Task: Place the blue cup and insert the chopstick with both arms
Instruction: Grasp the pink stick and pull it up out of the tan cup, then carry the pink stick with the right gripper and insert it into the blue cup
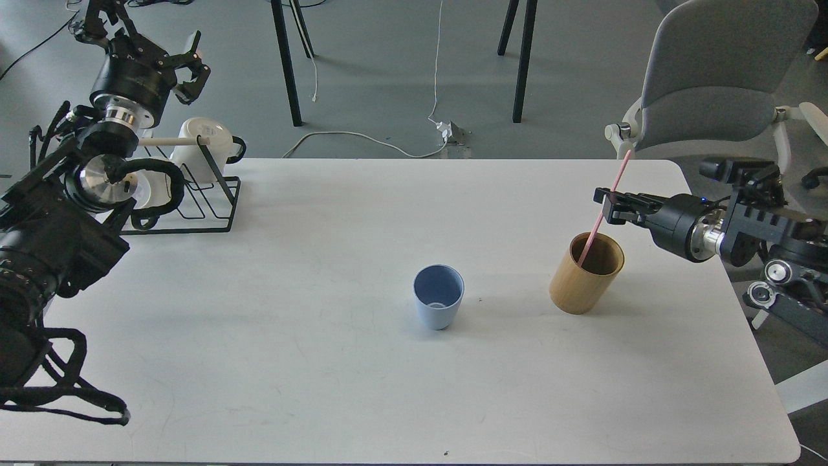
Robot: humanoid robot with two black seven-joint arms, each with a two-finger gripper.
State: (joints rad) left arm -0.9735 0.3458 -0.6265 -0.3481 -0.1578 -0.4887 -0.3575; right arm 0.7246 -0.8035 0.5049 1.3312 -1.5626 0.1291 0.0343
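The right gripper [607, 206] hangs just above and to the right of the bamboo holder [586, 273], its fingers pressed onto the pink chopstick [605, 208] partway along its length. The stick is tilted, its lower end down inside the holder's open mouth and its upper end rising up and to the right above the gripper. The holder stands upright on the white table [323, 362]. The blue cup [438, 296] stands upright to the left of the holder, near it but not touching, mouth open, with nothing in it that can be seen. The left gripper [184, 68] is raised well to the left of the holder, beyond the table's far left corner; its fingers look spread apart and hold nothing. Below it, also far left of the holder, a black wire rack [194, 207] sits at the table's corner with a white mug [200, 152] resting in it behind its pale wooden rod [169, 140].
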